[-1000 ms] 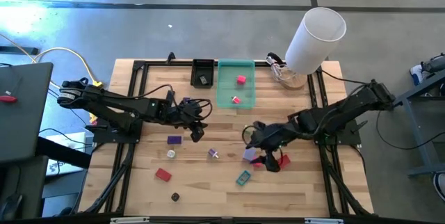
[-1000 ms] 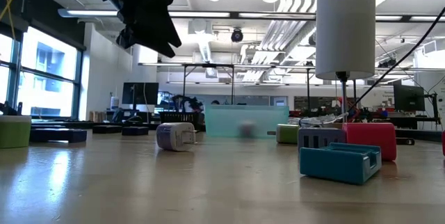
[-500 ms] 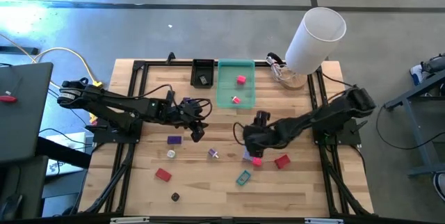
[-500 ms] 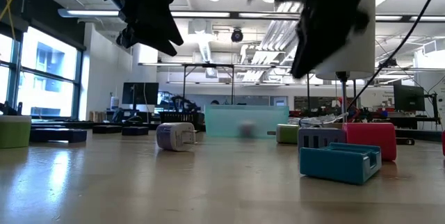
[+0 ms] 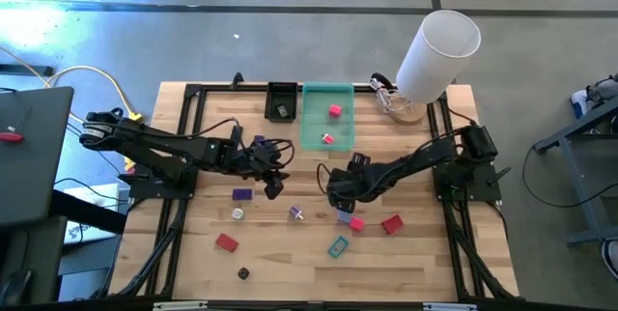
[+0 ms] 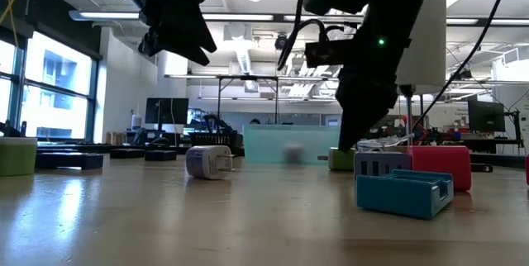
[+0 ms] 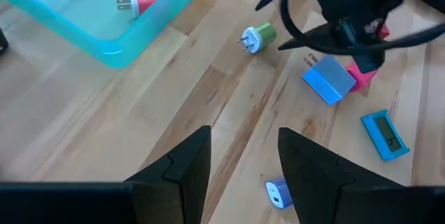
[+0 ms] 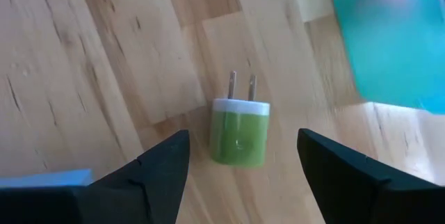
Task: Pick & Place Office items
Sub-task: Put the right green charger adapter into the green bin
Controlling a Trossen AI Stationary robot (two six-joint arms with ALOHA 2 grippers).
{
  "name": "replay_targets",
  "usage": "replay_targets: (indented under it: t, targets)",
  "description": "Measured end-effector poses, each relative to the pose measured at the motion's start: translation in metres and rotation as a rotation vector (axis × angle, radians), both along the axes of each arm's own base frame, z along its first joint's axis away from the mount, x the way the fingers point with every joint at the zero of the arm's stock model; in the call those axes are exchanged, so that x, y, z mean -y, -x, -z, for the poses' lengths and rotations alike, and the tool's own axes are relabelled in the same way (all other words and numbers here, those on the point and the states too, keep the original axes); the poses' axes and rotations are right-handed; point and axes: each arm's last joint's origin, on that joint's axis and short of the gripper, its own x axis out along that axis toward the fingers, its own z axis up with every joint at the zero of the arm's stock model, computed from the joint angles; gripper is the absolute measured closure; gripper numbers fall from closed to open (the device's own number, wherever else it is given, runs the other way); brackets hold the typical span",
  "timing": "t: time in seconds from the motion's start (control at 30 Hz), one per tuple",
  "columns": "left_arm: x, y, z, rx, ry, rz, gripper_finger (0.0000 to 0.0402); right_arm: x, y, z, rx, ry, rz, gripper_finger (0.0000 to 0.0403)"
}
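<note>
My right gripper [image 8: 243, 137] is open above the middle of the table [image 5: 338, 192], its fingers standing to either side of a small green plug block [image 8: 240, 132] that lies flat on the wood without touching it. In the low view it hangs just over that block [image 6: 340, 159]. Next to it lie a lilac block [image 5: 345, 215], a pink piece [image 5: 356, 223], a red block [image 5: 391, 223] and a teal piece [image 5: 337, 246]. My left gripper [image 7: 243, 140] is open and hovers left of centre [image 5: 273, 183], touching nothing.
A translucent green tray [image 5: 340, 90] at the far edge holds two pink pieces; a small black tray [image 5: 269, 101] stands beside it, and a big white cylinder [image 5: 439, 55] at the far right corner. A purple block [image 5: 241, 194], a red block [image 5: 226, 242] and a black piece [image 5: 243, 273] lie near left.
My right gripper has swung from over the red and pink pieces toward the far edge, coming down over the green plug block. The left arm has kept still, and no piece has visibly moved.
</note>
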Motion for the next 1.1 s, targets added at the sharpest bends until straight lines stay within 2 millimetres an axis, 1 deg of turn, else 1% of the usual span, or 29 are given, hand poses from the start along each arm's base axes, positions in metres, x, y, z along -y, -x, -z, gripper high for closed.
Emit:
replay_targets:
  t: [0.2,0.3,0.43,0.5,0.57,0.7,0.93,1.1]
  targets:
    - [0.003,0.000,0.000,0.000,0.001,0.013,0.0240,0.016,-0.004,0.001,0.015,-0.109,0.083,0.0149]
    - [0.003,0.000,0.000,0.000,0.001,0.012,0.0240,0.025,-0.005,0.001,0.018,-0.114,0.109,0.0149]
    - [0.003,0.000,0.000,0.000,0.002,0.012,0.0240,0.033,-0.006,0.001,0.003,-0.179,0.109,0.0149]
    - [0.003,0.000,0.000,0.000,0.002,0.012,0.0240,0.034,-0.005,0.002,-0.015,-0.239,0.089,0.0149]
    - [0.003,0.000,0.000,0.000,0.002,0.011,0.0240,0.032,-0.005,0.002,-0.017,-0.257,0.081,0.0149]
    - [0.005,0.001,0.000,0.000,0.001,0.019,0.0240,0.032,-0.005,0.002,-0.019,-0.245,0.071,0.0149]
    - [0.015,0.002,0.000,0.000,0.002,0.056,0.0240,0.032,-0.006,0.002,-0.018,-0.230,0.058,0.0149]
    - [0.020,0.003,0.000,-0.001,0.001,0.074,0.0240,0.031,-0.009,0.016,-0.055,-0.244,0.050,0.0149]
